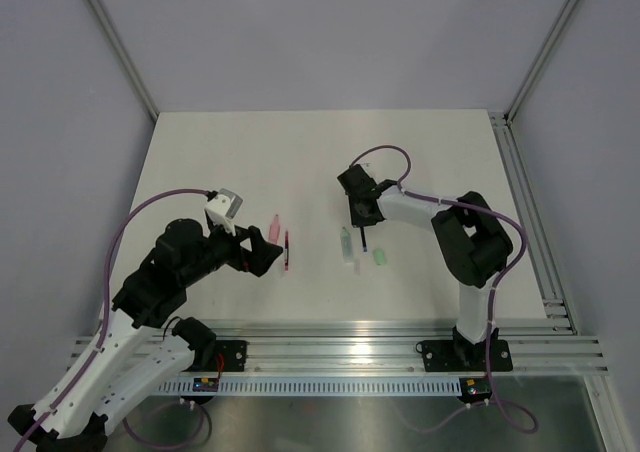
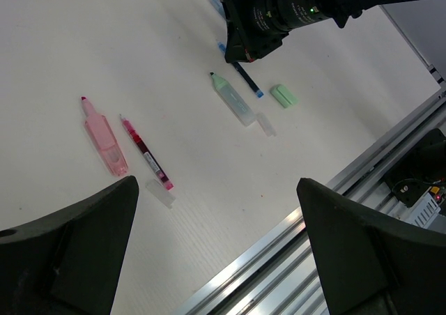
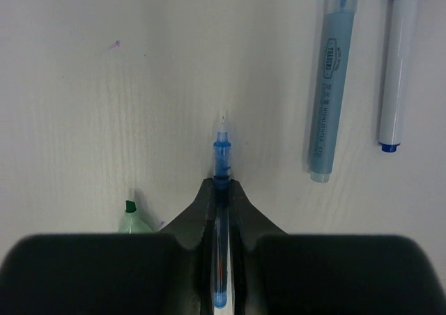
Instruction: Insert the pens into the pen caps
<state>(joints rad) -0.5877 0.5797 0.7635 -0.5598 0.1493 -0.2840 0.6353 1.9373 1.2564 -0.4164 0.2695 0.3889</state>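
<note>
Right end effector (image 3: 221,186), near the table's middle, is clamped on a thin blue pen (image 3: 221,155). The pen's tip points toward the far edge. The light green cap (image 1: 380,256) lies behind it, toward the near edge. Left end effector (image 2: 216,245) gapes wide, empty, farther off.
</note>
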